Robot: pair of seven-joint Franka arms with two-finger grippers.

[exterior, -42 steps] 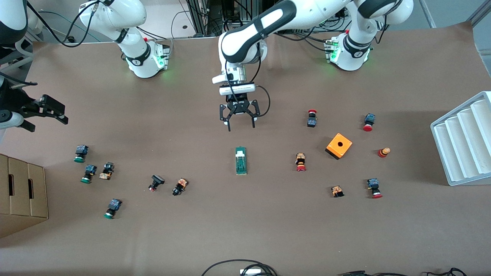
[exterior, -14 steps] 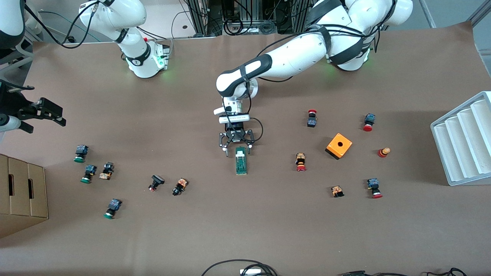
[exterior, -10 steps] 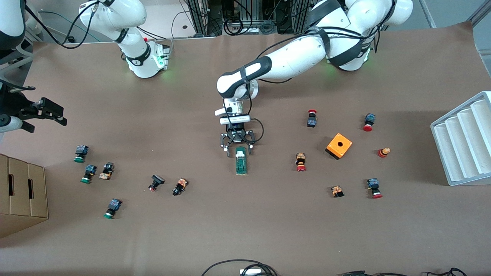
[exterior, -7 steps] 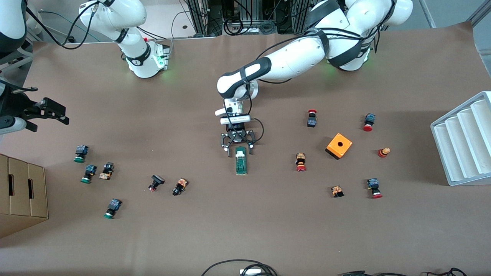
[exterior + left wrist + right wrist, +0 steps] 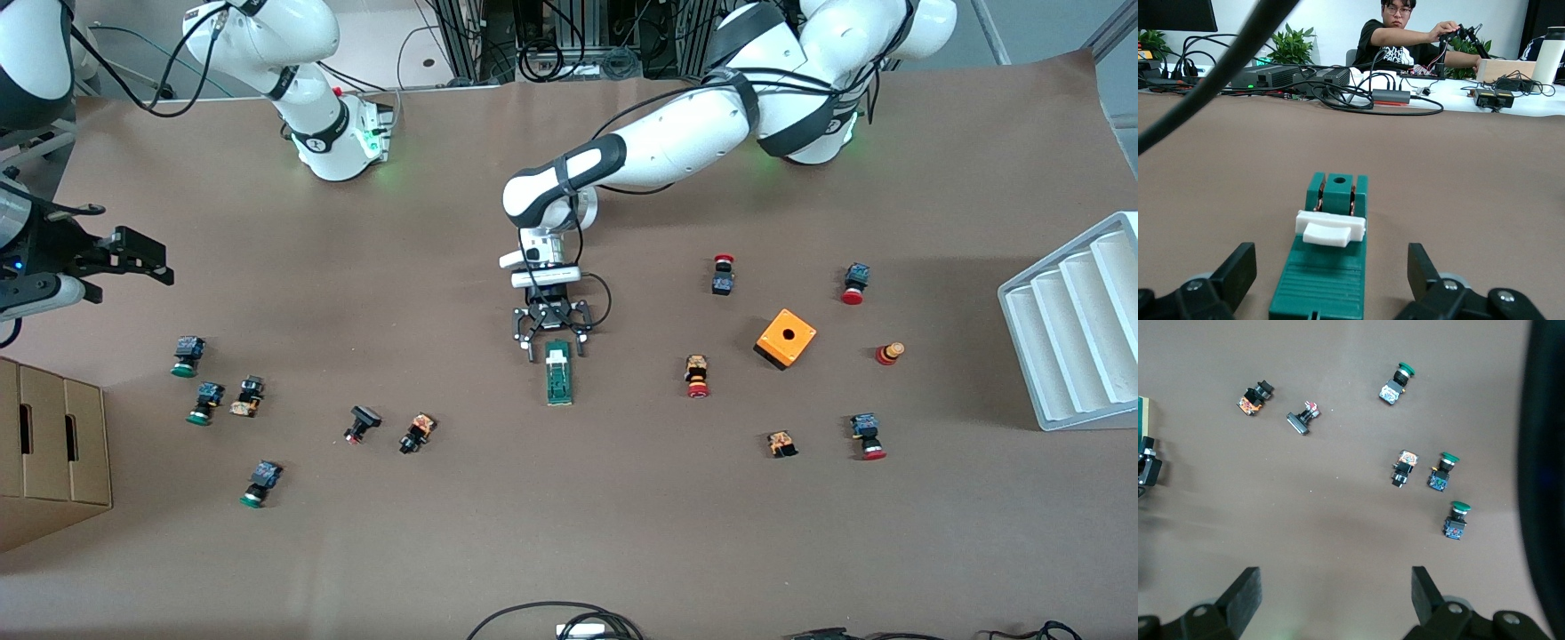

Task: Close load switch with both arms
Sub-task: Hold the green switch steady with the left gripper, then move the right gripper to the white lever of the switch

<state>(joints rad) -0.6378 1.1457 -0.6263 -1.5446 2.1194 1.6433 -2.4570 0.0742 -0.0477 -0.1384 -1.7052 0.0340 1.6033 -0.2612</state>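
Observation:
The load switch [image 5: 558, 372], a slim green bar with a white block, lies flat at the table's middle. My left gripper [image 5: 556, 349] is low at the switch's end nearest the robot bases. It is open, with one finger on each side of that end and neither touching. In the left wrist view the switch [image 5: 1328, 267] lies between the open fingers [image 5: 1238, 270], white block on top. My right gripper [image 5: 147, 258] hangs high over the right arm's end of the table, open and empty [image 5: 1335, 597].
Small red- and green-capped push buttons [image 5: 206, 402] lie scattered at both ends of the table. An orange box with a hole [image 5: 786, 338] and a white stepped tray [image 5: 1076, 324] stand toward the left arm's end. A cardboard box [image 5: 53, 453] stands at the right arm's end.
My left gripper came down from above the table to straddle the switch's end, and it has barely moved in the last second. My right gripper drifted slightly toward the table's middle.

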